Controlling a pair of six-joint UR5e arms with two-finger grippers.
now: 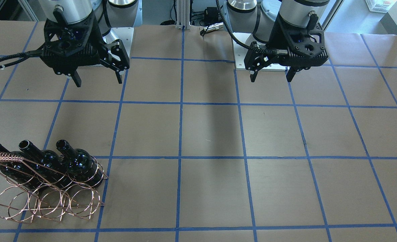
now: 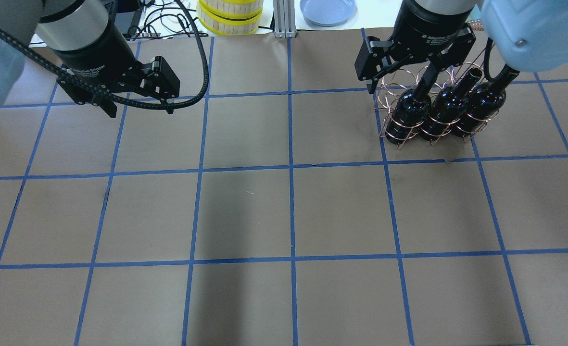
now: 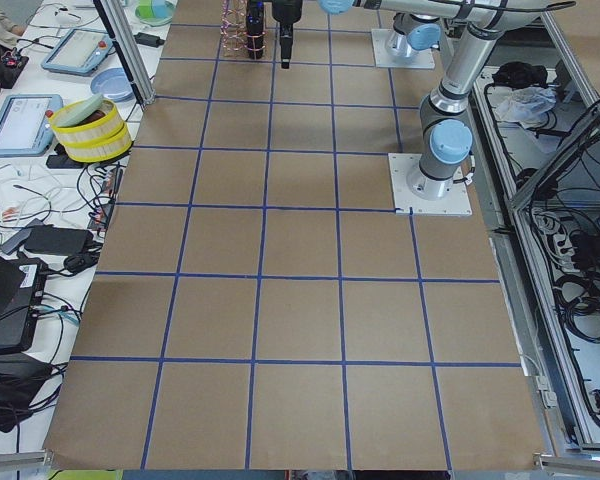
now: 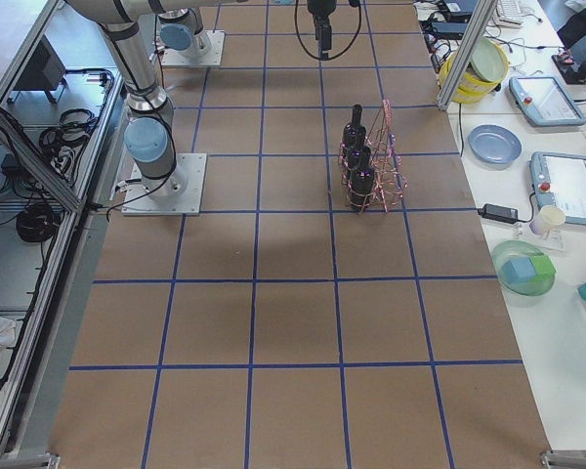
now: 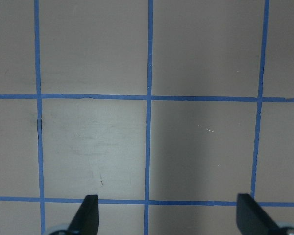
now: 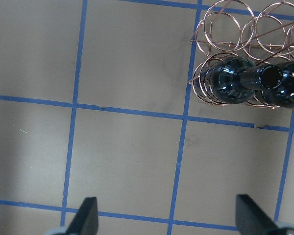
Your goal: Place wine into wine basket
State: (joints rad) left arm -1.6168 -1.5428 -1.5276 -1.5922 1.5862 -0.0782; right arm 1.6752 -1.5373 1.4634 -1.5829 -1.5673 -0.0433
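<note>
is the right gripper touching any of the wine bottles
Apart. The front-facing view shows bare table between the open right gripper and the wine bottles.

Both arms raised, pincers empty.
Left pincer (image 1: pixel 271 76) and right pincer (image 1: pixel 99 80) point straight down, jaws spread wide apart, each hanging on its own side.

Table surface: brown paper sheet (image 2: pixel 245 216), marked into squares by blue tape lines (image 2: pixel 291 192). Beyond the paper's far edge: stack of round yellow-rimmed containers (image 2: pixel 230 14), just beside a grey aluminium post (image 2: pixel 280 19); pale blue round plate (image 2: pixel 327 9) on the post's other side. Side bench, exterior right view: green bowl (image 4: pixel 500 256) holding a blue block (image 4: pixel 521 268); white cup (image 4: pixel 547 217) near it; grey tablet-like pendant with red button (image 4: pixel 566 186) beside the cup.
</note>
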